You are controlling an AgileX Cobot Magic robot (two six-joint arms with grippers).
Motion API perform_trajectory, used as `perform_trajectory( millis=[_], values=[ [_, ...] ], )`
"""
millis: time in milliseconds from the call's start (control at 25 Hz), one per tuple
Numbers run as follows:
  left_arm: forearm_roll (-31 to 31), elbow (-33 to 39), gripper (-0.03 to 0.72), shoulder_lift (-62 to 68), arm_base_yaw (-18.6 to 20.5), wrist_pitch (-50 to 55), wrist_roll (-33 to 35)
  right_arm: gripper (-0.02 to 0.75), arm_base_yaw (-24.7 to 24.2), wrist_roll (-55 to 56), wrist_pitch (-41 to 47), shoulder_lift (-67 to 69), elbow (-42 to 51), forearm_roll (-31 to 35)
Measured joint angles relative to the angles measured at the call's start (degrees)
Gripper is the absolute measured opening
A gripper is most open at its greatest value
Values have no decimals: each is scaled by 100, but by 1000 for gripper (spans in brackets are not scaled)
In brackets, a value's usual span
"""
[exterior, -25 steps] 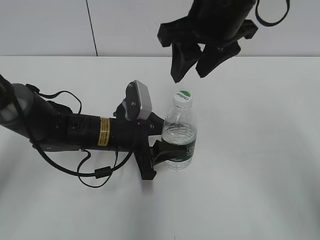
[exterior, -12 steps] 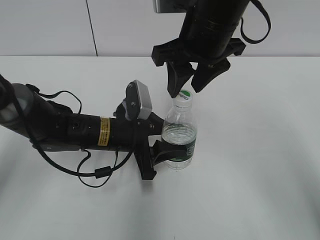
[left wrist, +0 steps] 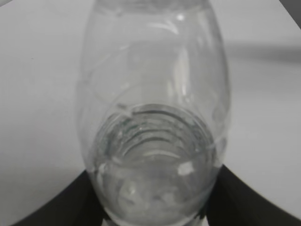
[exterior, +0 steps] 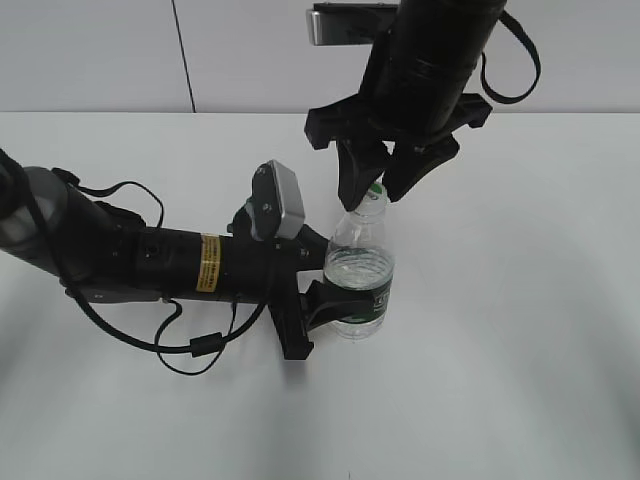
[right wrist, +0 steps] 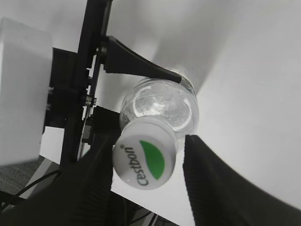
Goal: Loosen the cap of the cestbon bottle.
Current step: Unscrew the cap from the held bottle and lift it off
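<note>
Exterior view: water-filled cestbon bottle (exterior: pixel 358 283) upright; cap (exterior: pixel 374 196) on

Hidden and cut-off parts

You see the cap (exterior: pixel 374 193) partly masked by the right gripper (exterior: pixel 372 186) in the exterior view; contact may exist, unclear. The bottle (left wrist: pixel 153 117) fills the left wrist view, its top and base cropped, label unseen there.

White tabletop (exterior: pixel 520 380), matte and evenly lit, meeting a pale wall at its far edge. The cestbon bottle (exterior: pixel 360 280) stands upright on it near the middle. A black cable (exterior: pixel 200 348) lies looped on the surface, left of the bottle.
</note>
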Motion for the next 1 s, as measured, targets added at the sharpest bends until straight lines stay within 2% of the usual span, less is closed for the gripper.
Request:
perform_trajectory(
  millis=[240, 360, 520, 640, 1000],
  values=[
    [-7, 0, 363, 0, -2, 0, 0, 353, 7, 0, 1, 0, 25, 95],
    [-12, 0, 363, 0, -2, 1, 0, 307, 7, 0, 1, 0, 25, 83],
    [-12, 0, 363, 0, -7, 6, 0, 306, 7, -537, 1, 0, 25, 75],
    [-12, 0, 363, 0, -7, 6, 0, 306, 7, -1569, 1, 0, 25, 75],
    [-12, 0, 363, 0, -7, 12, 0, 302, 7, -6355, 1, -5, 25, -27]
  ],
)
